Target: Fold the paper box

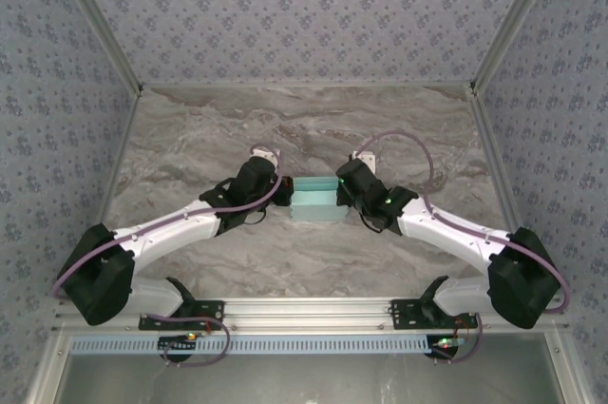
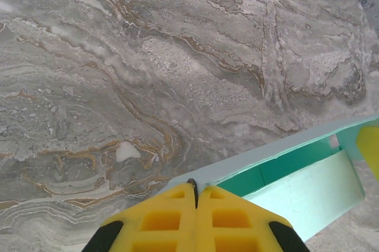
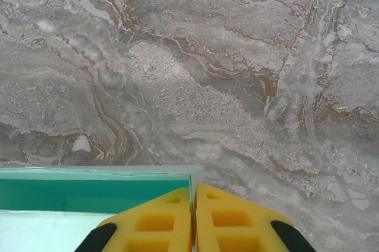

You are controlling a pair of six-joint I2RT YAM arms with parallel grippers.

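Grippers inspected first: the left gripper (image 2: 193, 190) has its yellow fingers pressed together with no gap, nipping the rim at the left end corner of the paper box (image 1: 313, 204). The right gripper (image 3: 192, 190) is likewise closed tight, with the thin card of the box's right end wall running straight in between its fingertips. In the left wrist view a yellow finger (image 2: 370, 148) of the right gripper shows at the far end of the box. Box condition: erected, open at the top, held above the marble-patterned tabletop (image 1: 313, 128) about midway between its left and right edges and roughly central front to back, held at both ends. Interior shows a pale floor and darker teal inner walls. Count: one paper box, two grippers, two arms, the left arm (image 1: 171, 228) and right arm (image 1: 456, 231) reaching inward from the near edge.
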